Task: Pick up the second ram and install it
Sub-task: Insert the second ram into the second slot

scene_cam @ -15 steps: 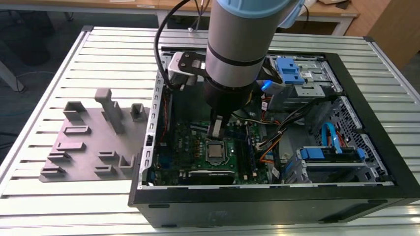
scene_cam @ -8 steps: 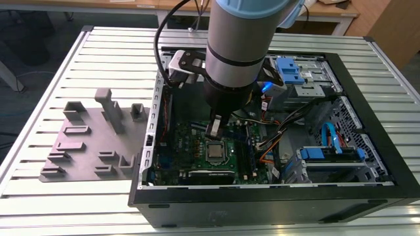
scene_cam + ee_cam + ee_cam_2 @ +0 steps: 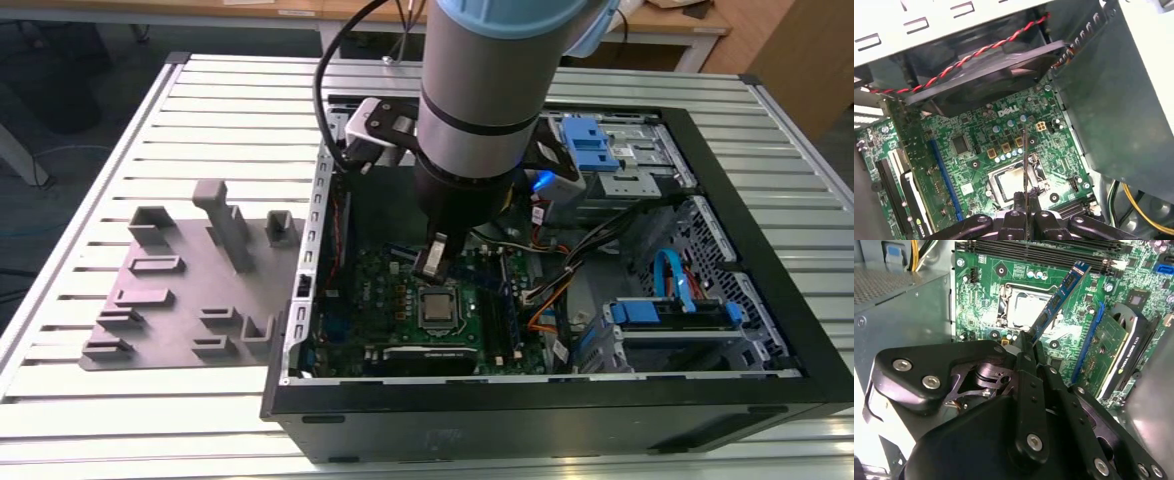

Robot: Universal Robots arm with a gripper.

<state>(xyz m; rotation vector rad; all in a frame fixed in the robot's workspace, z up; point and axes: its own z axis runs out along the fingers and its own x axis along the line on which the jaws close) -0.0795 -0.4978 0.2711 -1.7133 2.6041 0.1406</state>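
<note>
Slatted table carrying open PC case; arm working inside.
Gripper is clamping the second ram by one end, hovering above the CPU socket. Probably light, stiff, fragile; edge grip safest.

An open computer case lies on the table, with a parts holder beside it at the exterior view's left. The motherboard lies inside the case. The second ram, pinched between the fingers, hangs over the processor socket, apart from the memory slots.
</note>
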